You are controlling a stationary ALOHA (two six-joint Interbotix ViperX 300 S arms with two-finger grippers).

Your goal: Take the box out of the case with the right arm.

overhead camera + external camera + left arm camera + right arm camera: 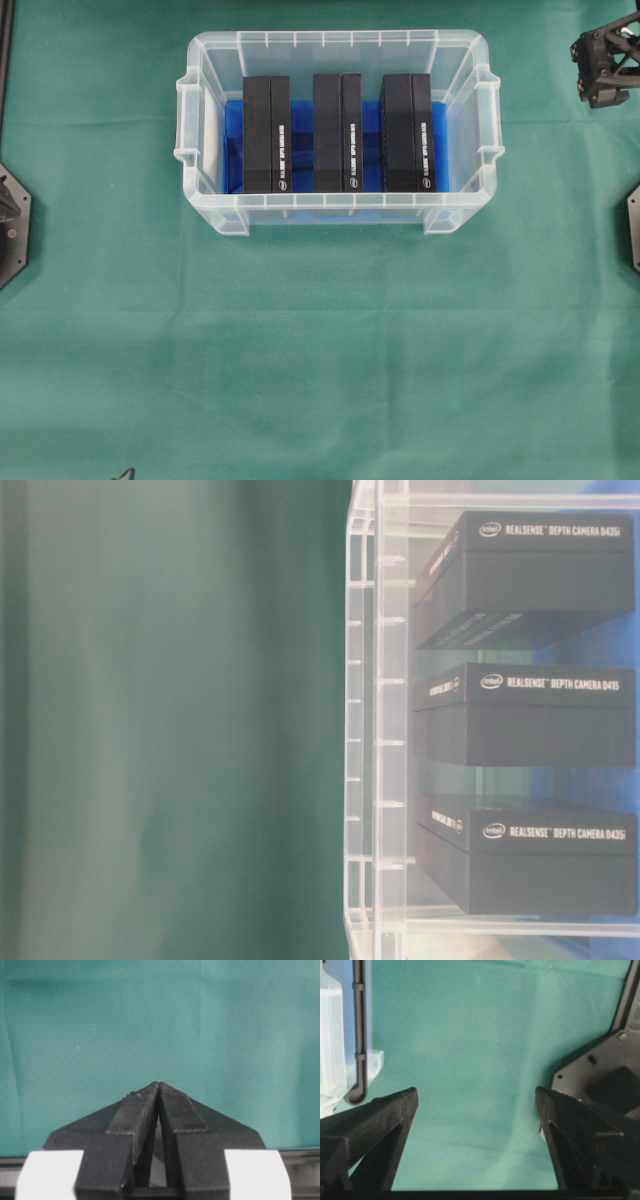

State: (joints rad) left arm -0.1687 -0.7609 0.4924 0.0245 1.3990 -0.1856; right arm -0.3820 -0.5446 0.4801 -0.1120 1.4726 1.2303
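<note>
Three black boxes on edge inside the case, side by side on the blue lining: left box, middle box, right box. Case at about 12 o'clock on the green counter. None lifted yet.

Right gripper well outside the case, over bare cloth past its 3 o'clock end; in the overhead view only part of the right arm visible at the 2 o'clock corner. Fingers spread wide, nothing between them. Left gripper parked over bare cloth, fingers pressed together, empty.

Likely troubles from here:

- Narrow gaps between boxes. Little room for a finger on either side; a slightly off descent could land a tip on a box top and tip it into its neighbour.
- Tall case wall and handle at the 3 o'clock end. A low approach could clip the rim and shove the light tub across the cloth, shifting every target.
- Smooth box faces. A shallow or off-centre pinch could let the box slip or swing on the way up and catch the rim.
- Task names no particular box; right box looks nearest, so reaching further in would only add collision risk.
- Nothing bracing the case, so could rise with a wedged box.
</note>
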